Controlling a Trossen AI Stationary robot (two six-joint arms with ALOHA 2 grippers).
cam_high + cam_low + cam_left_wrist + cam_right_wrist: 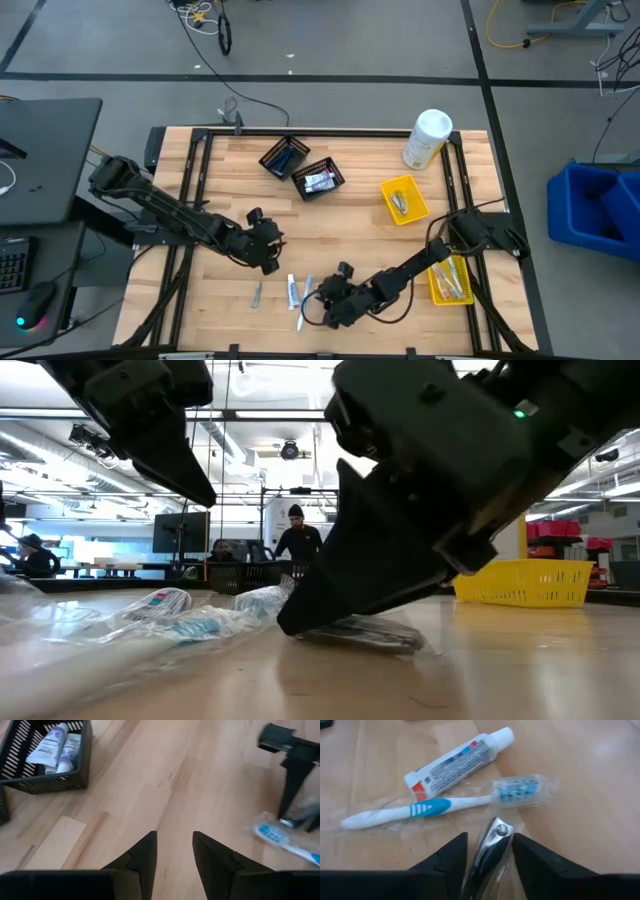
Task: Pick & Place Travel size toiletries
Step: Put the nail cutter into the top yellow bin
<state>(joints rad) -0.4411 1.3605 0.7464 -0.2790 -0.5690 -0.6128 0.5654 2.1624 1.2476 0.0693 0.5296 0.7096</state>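
A wrapped silver clipper [492, 845] lies on the table near the front edge, between the fingers of my right gripper [490, 850], which is closing on it; the right gripper also shows in the high view [325, 300]. Beside it lie a blue-white toothbrush [430, 810] in clear wrap and a white mini toothpaste tube [457, 762]. A small grey piece [257, 292] lies farther left. My left gripper [268, 248] hovers left of these things, a little open and empty; its fingers show over bare wood in its wrist view [175, 852]. My right gripper is closing on the wrapped clipper's two long sides [496, 851] with its two fingers. The fingers slant down from the table's right and lie along the clipper. The clipper's free end [385, 635] rests on the table.
Two black mesh baskets [285, 158] [318, 180] stand at the back, one holding toothpaste tubes [52, 750]. A yellow bin [404, 198] stands right of centre, another [450, 280] at the right edge. A tall white canister [427, 138] stands at the back right. People show in the room beyond.
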